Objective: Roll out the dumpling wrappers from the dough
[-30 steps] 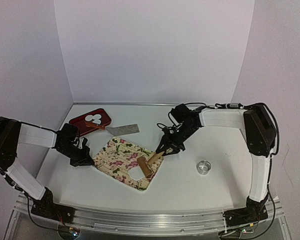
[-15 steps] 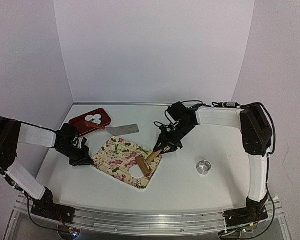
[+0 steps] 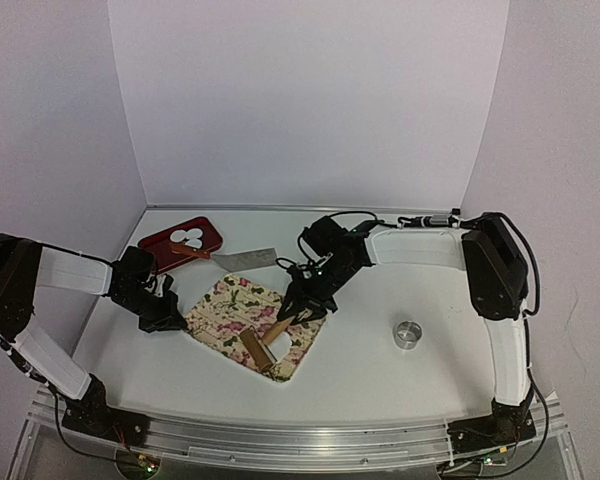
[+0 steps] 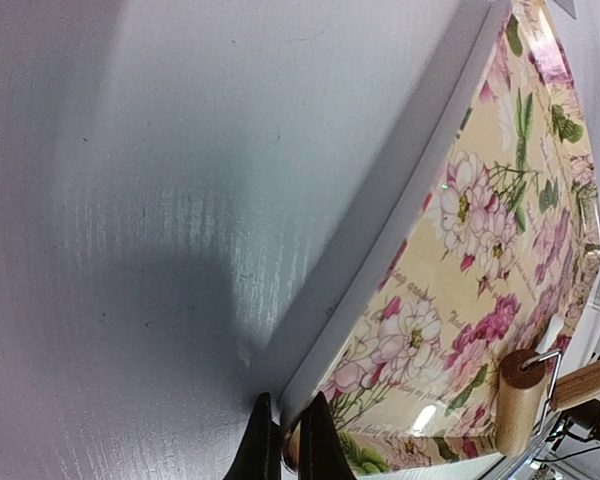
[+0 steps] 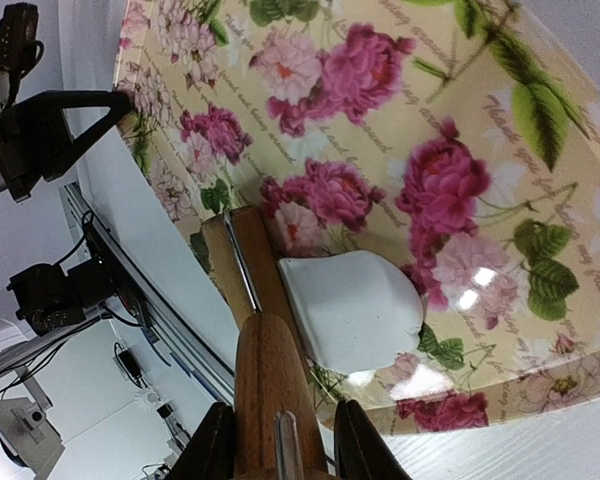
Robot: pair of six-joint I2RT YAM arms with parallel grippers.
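Observation:
The dough (image 5: 350,305) is a thin flat white sheet lying on the floral board (image 3: 230,305), near its front right edge. My right gripper (image 3: 296,308) is shut on the wooden handle of the rolling pin (image 3: 255,348). In the right wrist view, the gripper (image 5: 280,450) holds the handle and the roller (image 5: 242,265) lies along the dough's left edge. My left gripper (image 3: 176,322) is shut on the board's left corner, and it also shows in the left wrist view (image 4: 285,445). The dumpling wrappers (image 3: 192,236) lie as white discs in the red tray (image 3: 160,243).
A metal scraper (image 3: 248,260) lies between the red tray and the board. A metal ring (image 3: 408,333) stands on the table to the right of the board. White walls close the back and both sides.
My right gripper has pushed the rolling pin left and toward the near edge of the board, across the dough. The left gripper has stayed on the board's corner.

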